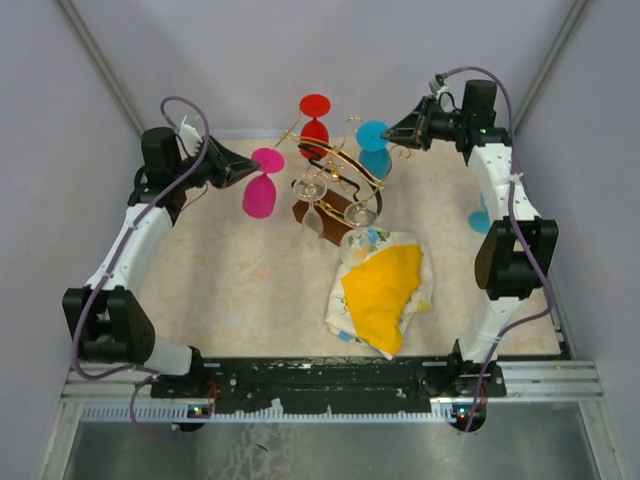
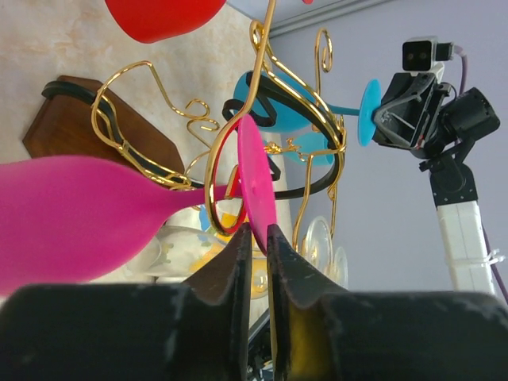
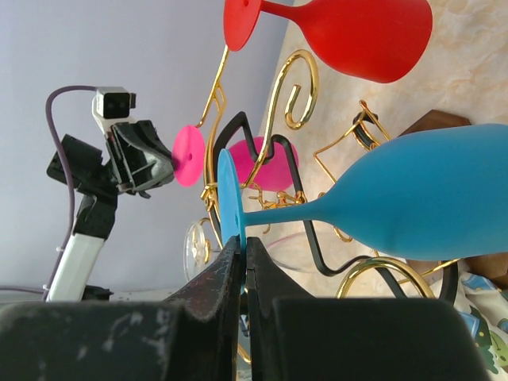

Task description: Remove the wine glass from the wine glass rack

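Your left gripper [image 2: 259, 232] is narrowed onto the foot rim of the pink wine glass [image 2: 79, 214], which hangs at the 9 o'clock side of the gold wine glass rack [image 1: 338, 170]. Your right gripper [image 3: 242, 244] is pinched shut on the foot of the blue wine glass [image 3: 413, 198] at the rack's 2 o'clock side. Both grips catch only the disc's edge, so draw each stem slowly outward along its hook arm [image 2: 218, 171], toward 9 and 3 o'clock, without twisting or dragging the rack over.
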Robot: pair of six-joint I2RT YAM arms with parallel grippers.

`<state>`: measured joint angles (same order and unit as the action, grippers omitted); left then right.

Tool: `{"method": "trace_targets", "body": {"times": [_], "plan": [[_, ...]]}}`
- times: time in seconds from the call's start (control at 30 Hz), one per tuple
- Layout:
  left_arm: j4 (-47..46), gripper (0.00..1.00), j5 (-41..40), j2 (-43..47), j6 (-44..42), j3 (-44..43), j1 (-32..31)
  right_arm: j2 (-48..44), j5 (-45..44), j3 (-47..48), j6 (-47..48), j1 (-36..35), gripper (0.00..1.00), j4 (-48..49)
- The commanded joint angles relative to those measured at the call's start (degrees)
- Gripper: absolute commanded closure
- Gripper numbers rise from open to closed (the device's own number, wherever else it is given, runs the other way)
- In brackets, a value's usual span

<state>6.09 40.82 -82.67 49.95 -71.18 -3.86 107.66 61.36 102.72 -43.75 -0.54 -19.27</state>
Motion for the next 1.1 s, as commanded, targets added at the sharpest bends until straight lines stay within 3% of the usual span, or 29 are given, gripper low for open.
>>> {"method": "trace_targets", "body": {"times": [0.0, 0.07, 0.2, 0.4, 0.63, 1.07], "plan": [[-1.8, 0.86, 1.0, -0.6, -0.4, -3.2, 0.2, -3.6, 1.2, -0.3, -0.4, 0.5, 0.95, 2.5], [-1.7, 0.95, 1.0, -0.4, -0.6, -3.2, 0.2, -3.5, 1.3, -0.4, -0.4, 0.5, 0.95, 2.5], [-1.3, 0.98, 0.3, -0.2, -1.1, -3.0, 0.2, -3.5, 1.1, -0.8, -0.5, 0.5, 0.95, 2.8], [-1.8, 0.95, 0.8, -2.0, -0.4, -3.9, 0.2, -3.6, 1.4, -0.8, -0.6, 0.5, 0.95, 2.9], [0.0, 1.0, 0.4, -3.6, -1.7, -6.6, 0.2, -3.6, 1.4, -0.2, -0.8, 0.6, 0.95, 2.9], [2.3, 1.0, 0.6, 1.9, -2.7, -2.3, 3.0, -4.1, 1.4, -1.0, -0.9, 0.8, 0.95, 3.2]]}}
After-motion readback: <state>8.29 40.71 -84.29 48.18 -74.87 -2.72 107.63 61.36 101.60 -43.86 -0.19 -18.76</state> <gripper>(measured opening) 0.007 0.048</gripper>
